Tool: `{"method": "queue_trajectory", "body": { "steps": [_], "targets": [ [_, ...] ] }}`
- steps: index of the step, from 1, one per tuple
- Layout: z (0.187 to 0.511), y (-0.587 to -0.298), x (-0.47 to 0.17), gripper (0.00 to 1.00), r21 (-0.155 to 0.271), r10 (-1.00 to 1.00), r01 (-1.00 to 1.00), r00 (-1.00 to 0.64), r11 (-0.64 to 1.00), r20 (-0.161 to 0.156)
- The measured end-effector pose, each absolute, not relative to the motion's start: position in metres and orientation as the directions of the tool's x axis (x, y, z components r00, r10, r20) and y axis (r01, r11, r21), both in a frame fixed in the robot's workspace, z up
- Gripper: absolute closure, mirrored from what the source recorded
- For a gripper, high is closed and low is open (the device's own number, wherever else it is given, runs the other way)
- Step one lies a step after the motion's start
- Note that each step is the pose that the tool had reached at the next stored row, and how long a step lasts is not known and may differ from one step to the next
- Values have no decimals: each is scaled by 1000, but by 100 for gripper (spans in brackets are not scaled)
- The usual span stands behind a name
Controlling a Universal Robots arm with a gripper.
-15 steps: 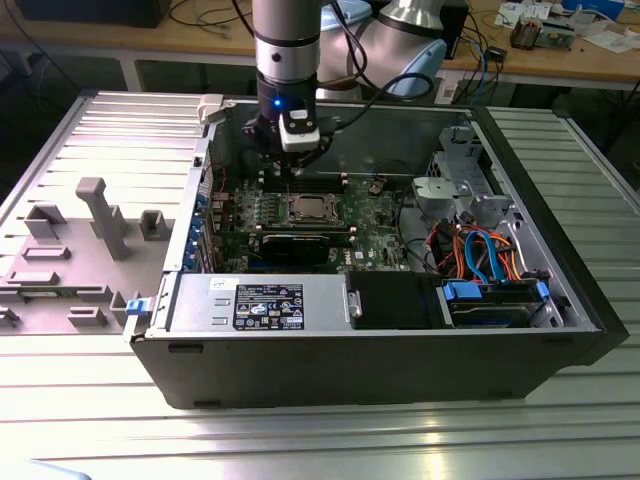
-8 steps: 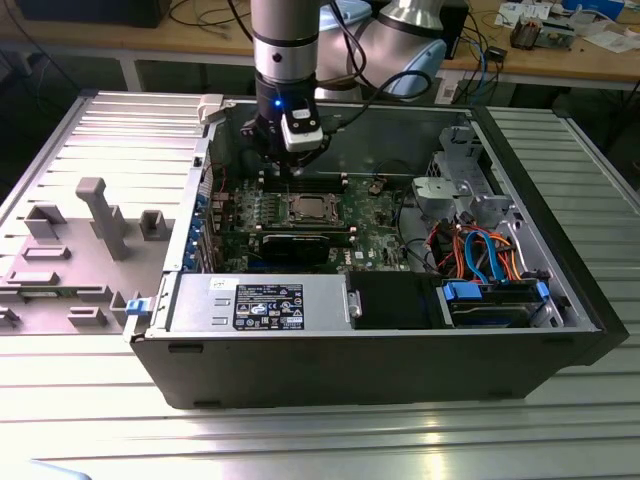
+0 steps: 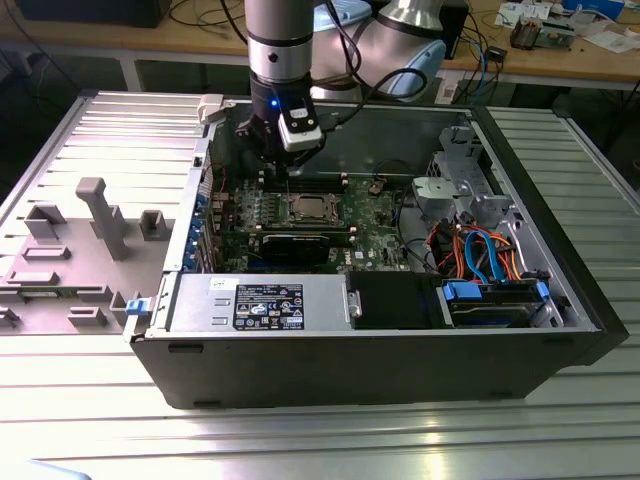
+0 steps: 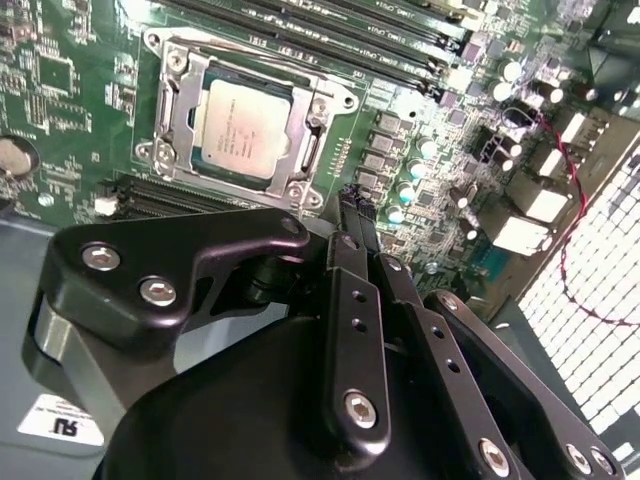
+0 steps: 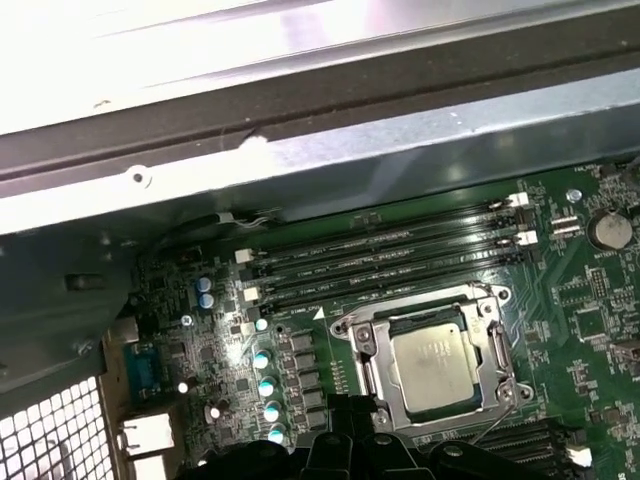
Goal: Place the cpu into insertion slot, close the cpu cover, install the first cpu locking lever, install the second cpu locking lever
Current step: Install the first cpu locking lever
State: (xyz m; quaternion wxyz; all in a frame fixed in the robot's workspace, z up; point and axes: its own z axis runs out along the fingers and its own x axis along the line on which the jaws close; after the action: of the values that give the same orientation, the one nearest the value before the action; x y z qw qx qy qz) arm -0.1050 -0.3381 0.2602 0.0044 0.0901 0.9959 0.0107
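Note:
The cpu [image 4: 245, 127] lies flat in the insertion slot [image 4: 160, 45] on the green motherboard, silver top up; it also shows in the first wrist view as the cpu [image 5: 435, 365] and in the exterior view as the cpu [image 3: 303, 208]. The silvery cpu cover [image 4: 176, 110] lies down around it, framing the chip, and its frame shows again as the cpu cover [image 5: 365, 345]. My gripper [image 4: 355, 205] hangs just above the board beside the socket, its black fingers together and holding nothing. In the exterior view the gripper [image 3: 287, 165] is over the board behind the socket.
The open computer case [image 3: 380, 350] stands on a slatted metal table. Long black memory slots [image 5: 390, 260] run beside the socket. A power supply [image 3: 260, 303], drive bay and coloured cables [image 3: 480, 250] fill the front and the exterior view's right. Grey fixtures [image 3: 100, 215] stand at the exterior view's left.

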Motion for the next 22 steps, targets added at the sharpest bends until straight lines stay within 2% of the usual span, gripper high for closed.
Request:
{"method": "queue_trajectory", "body": {
  "steps": [22],
  "targets": [
    [264,-329,-111,89,22,31,31,-999,999,-8]
  ]
}}
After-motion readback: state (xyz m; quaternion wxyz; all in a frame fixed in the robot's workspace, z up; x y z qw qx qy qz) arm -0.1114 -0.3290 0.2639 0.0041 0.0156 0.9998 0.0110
